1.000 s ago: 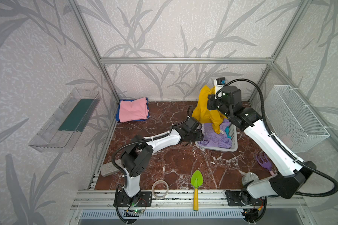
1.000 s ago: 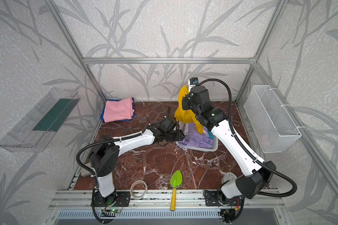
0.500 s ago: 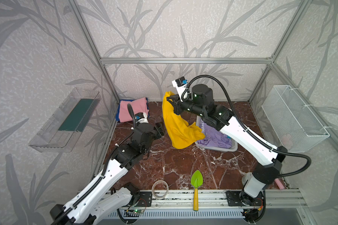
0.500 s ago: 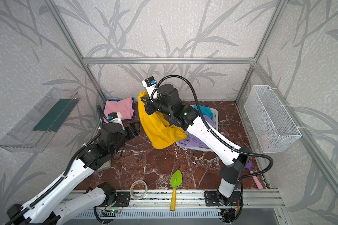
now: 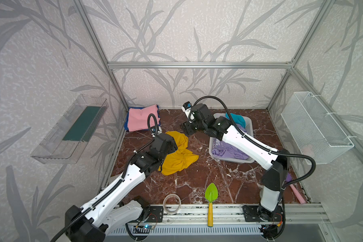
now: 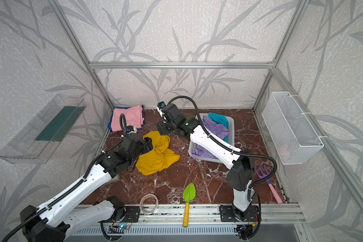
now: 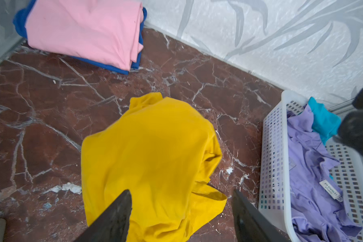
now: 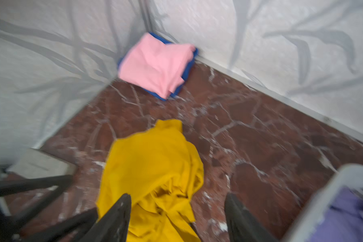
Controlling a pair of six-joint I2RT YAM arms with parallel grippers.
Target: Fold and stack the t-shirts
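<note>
Okay, left gripper (image 7: 180,194): jaws spread wide with nothing pinched, sitting low over the yellow t-shirt (image 7: 151,157). Whether the tips touch the cloth, can't tell. Right gripper (image 8: 177,197): jaws also apart and empty, over the far end of the same shirt (this wrist view is blurred).

In both top views the two grippers sit on opposite sides of the yellow heap, the left one (image 6: 148,144) at its left edge and the right one (image 5: 187,130) just beyond its far edge.

The yellow t-shirt lies crumpled and unfolded on the marble tabletop (image 5: 197,178), no print showing.

In the far left corner is a folded pink t-shirt (image 7: 82,31), stacked on a folded blue t-shirt (image 7: 19,21), apart from the yellow one.

To the right is the white perforated basket (image 7: 272,146), holding a rumpled lavender t-shirt (image 5: 228,150) and a teal t-shirt (image 5: 237,119) at its far end. The right arm crosses above it.

Along the front edge are a green trowel (image 5: 211,194) and a tape roll (image 5: 171,203), and near the right side a purple-and-pink rake (image 6: 266,178).
</note>
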